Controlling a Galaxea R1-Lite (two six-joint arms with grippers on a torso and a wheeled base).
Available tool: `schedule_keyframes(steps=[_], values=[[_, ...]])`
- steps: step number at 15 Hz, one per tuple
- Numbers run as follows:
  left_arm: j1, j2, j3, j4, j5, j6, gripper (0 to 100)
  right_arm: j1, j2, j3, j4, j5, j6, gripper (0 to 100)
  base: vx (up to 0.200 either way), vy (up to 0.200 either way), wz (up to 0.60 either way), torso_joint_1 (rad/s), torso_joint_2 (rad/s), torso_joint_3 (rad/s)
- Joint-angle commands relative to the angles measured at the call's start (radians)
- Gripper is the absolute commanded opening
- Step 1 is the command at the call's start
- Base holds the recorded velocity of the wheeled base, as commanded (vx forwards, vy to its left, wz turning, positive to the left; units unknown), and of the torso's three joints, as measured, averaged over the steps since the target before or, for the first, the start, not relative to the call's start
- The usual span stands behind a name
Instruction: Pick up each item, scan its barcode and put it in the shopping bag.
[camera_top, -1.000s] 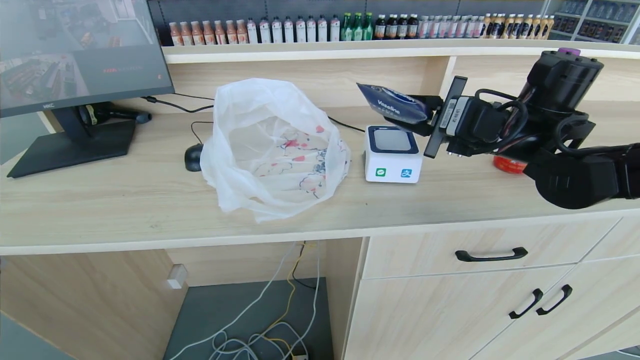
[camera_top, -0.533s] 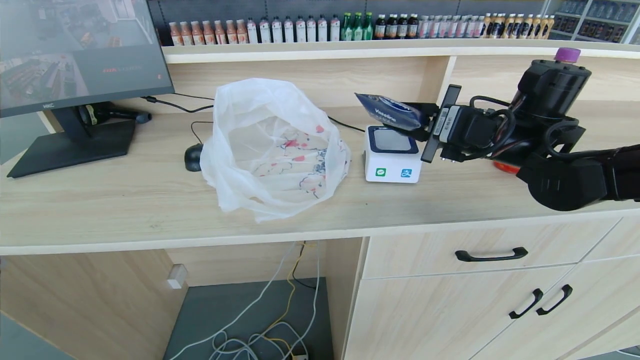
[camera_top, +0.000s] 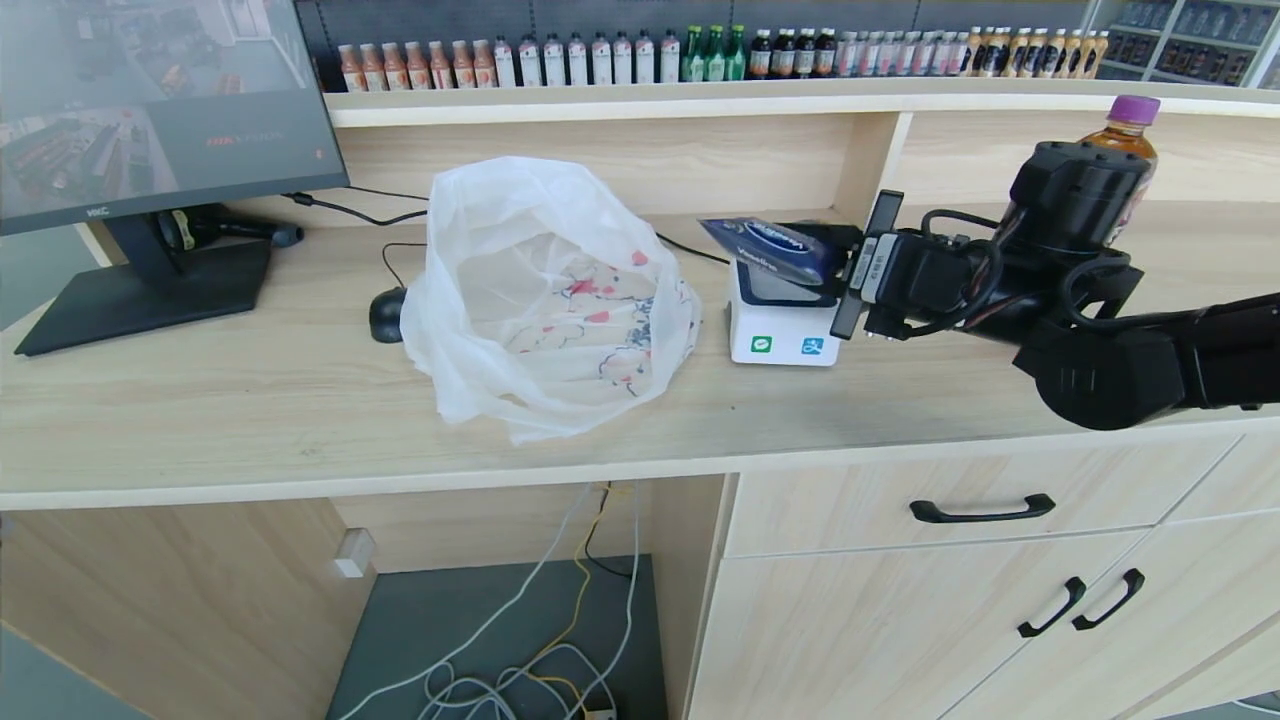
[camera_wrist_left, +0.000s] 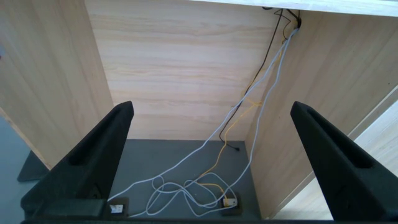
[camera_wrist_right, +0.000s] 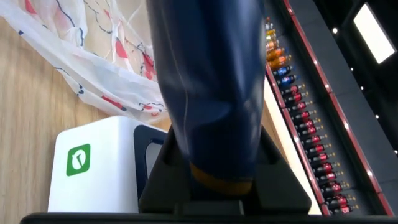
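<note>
My right gripper (camera_top: 828, 247) is shut on a dark blue tube (camera_top: 768, 245), held flat just above the glass top of the white scanner box (camera_top: 785, 340). In the right wrist view the blue tube (camera_wrist_right: 208, 81) sits between the jaws of the right gripper (camera_wrist_right: 214, 165), with the scanner (camera_wrist_right: 93, 168) below it. The white plastic shopping bag (camera_top: 545, 290) stands open on the counter to the left of the scanner. My left gripper (camera_wrist_left: 211, 158) is open and holds nothing, down below the counter.
A bottle with a purple cap (camera_top: 1128, 135) stands behind my right arm. A monitor (camera_top: 150, 110) and a black mouse (camera_top: 386, 315) are left of the bag. Bottles line the back shelf (camera_top: 700, 95). Cables (camera_wrist_left: 205, 180) hang under the counter.
My right gripper has come down and a little left with the blue tube, from well above the scanner to just over its top. The purple-capped bottle now shows behind the arm.
</note>
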Motion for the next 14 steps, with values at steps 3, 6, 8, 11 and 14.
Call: schedule_keyframes(steps=[3, 6, 8, 11, 14], values=[[-0.001, 0.000, 0.000, 0.000, 0.000, -0.001, 100, -0.001, 0.021, -0.001, 0.002, 0.000, 0.001, 0, 0.000, 0.000, 0.00, 0.000, 0.00, 0.000], [0.001, 0.000, 0.000, 0.000, 0.000, -0.001, 100, 0.000, 0.021, -0.001, 0.002, 0.000, 0.001, 0, 0.000, 0.000, 0.00, 0.000, 0.00, 0.000], [0.001, 0.000, 0.000, 0.000, 0.000, -0.001, 100, 0.000, 0.018, 0.000, 0.002, 0.000, 0.001, 0, 0.000, 0.000, 0.00, 0.000, 0.00, 0.000], [0.001, 0.000, 0.000, 0.000, 0.000, -0.001, 100, 0.002, 0.015, 0.002, 0.002, 0.000, 0.001, 0, 0.000, 0.000, 0.00, 0.000, 0.00, 0.000], [0.001, 0.000, 0.000, 0.000, 0.000, -0.001, 100, 0.006, 0.015, -0.001, 0.002, -0.003, 0.004, 0, 0.000, 0.000, 0.00, 0.000, 0.00, 0.000]])
